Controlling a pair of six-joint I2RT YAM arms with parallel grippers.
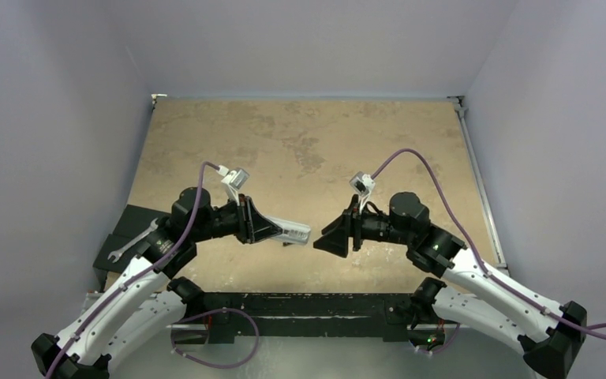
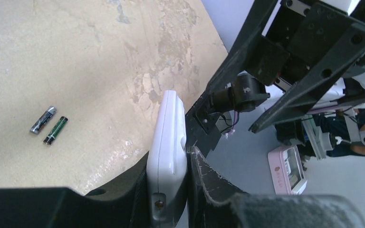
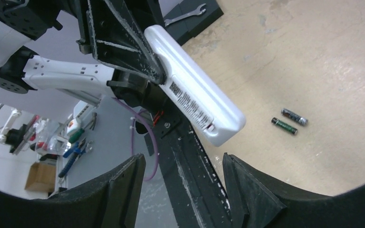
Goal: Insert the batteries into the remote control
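My left gripper [image 1: 274, 229] is shut on the white remote control [image 1: 292, 232] and holds it above the table, its free end pointing right. The left wrist view shows the remote [image 2: 170, 137] edge-on, clamped between the jaws. The right wrist view shows its back [image 3: 195, 102] with a printed label. My right gripper [image 1: 325, 242] is open and empty, facing the remote's free end, a short gap away. The two batteries [image 2: 43, 119] [image 2: 55, 130] lie side by side on the table below the remote; they also show in the right wrist view [image 3: 294, 116] [image 3: 284, 126].
A silver wrench [image 1: 132, 243] lies on a black block [image 1: 126, 225] off the table's left front corner; it also shows in the right wrist view [image 3: 186, 14]. Grey walls stand around the tan table [image 1: 308, 134].
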